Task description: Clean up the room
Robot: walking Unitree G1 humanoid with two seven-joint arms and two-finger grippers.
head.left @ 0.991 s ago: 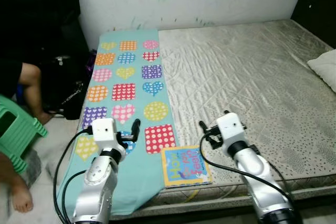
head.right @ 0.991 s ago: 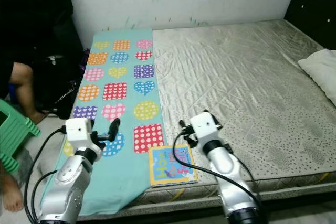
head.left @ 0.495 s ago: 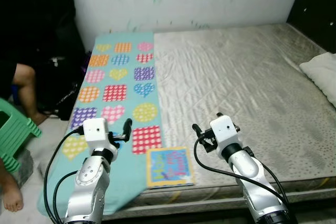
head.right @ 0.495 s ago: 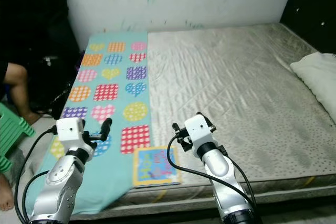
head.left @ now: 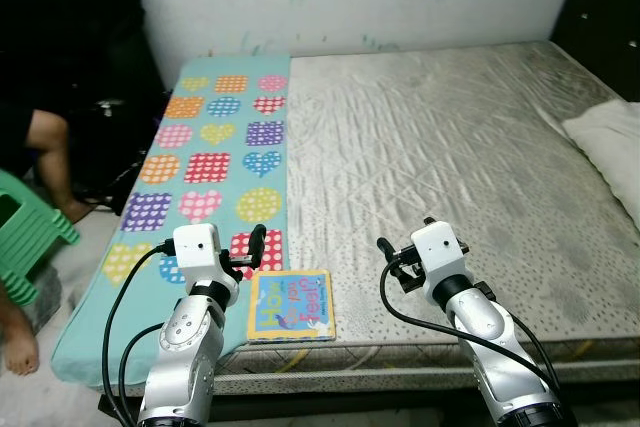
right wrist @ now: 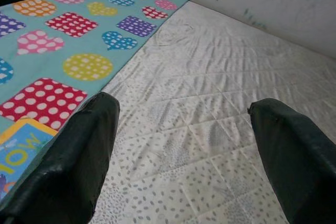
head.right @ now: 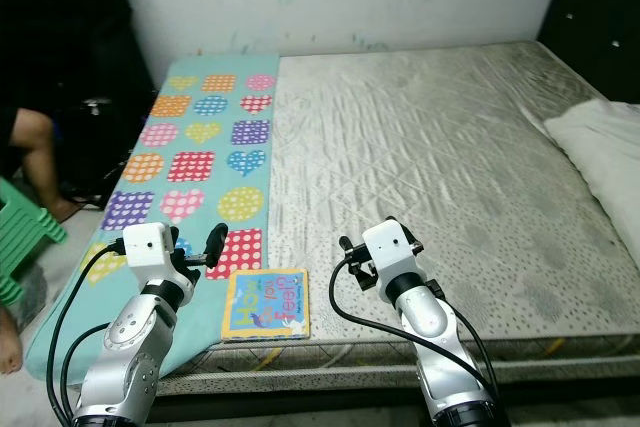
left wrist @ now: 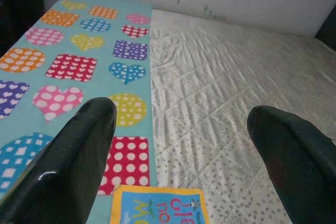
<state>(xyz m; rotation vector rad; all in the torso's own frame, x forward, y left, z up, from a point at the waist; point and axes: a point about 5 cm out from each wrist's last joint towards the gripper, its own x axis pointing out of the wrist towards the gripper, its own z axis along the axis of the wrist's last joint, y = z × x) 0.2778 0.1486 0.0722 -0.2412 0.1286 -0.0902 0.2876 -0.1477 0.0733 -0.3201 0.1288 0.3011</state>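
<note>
A bare quilted mattress (head.left: pixel 470 157) is taken as the landmark. Along its left side a teal blanket (head.left: pixel 205 157) printed with dotted hearts, circles and squares is spread flat, its near end hanging over the mattress edge. A children's book (head.left: pixel 291 304) is seen lying flat at the near edge of the mattress, its left side overlapping the blanket. At the right edge of the mattress part of a white pillow (head.left: pixel 610 142) is visible. Off the left side of the mattress a green plastic stool (head.left: pixel 25 237) stands on the floor, with a person's leg (head.left: pixel 50 162) close by it.

The left gripper (left wrist: pixel 184 156) is held over the near edge of the mattress, just above and to the left of the book, with its fingers spread wide and nothing between them. The right gripper (right wrist: pixel 184 150) is held over the near part of the mattress, to the right of the book, likewise spread and empty.

The task is judged to be at an early stage (nothing is gripped yet). The book is probably the next thing to be picked up, and the blanket has yet to be folded or removed.
</note>
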